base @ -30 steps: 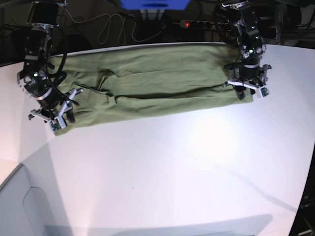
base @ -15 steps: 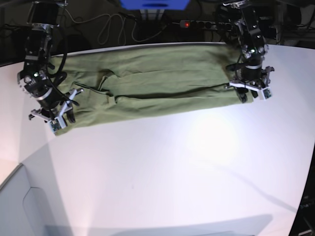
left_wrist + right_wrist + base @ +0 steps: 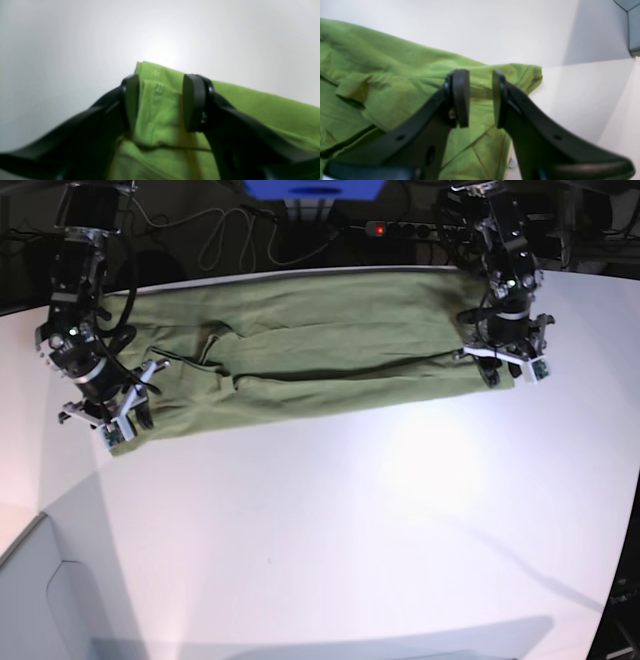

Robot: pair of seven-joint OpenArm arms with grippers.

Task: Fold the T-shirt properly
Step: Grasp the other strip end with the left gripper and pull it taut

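Observation:
The olive-green T-shirt (image 3: 320,350) lies folded into a long band across the back of the white table (image 3: 400,530). My left gripper (image 3: 510,368) is at the shirt's right end. In the left wrist view the left gripper (image 3: 161,80) is open, its black fingers (image 3: 192,100) straddling the hemmed corner of the shirt (image 3: 250,100). My right gripper (image 3: 125,428) is at the shirt's left end near the front corner. In the right wrist view the right gripper (image 3: 480,75) is open, its pads a short way apart just over the cloth (image 3: 382,65).
A power strip with a red light (image 3: 400,228), loose cables (image 3: 220,235) and a blue object (image 3: 313,188) sit behind the table's back edge. The table's left edge runs close to my right gripper. A wide white surface lies in front of the shirt.
My left gripper has shifted slightly at the shirt's right end. The right arm and the shirt have not visibly moved.

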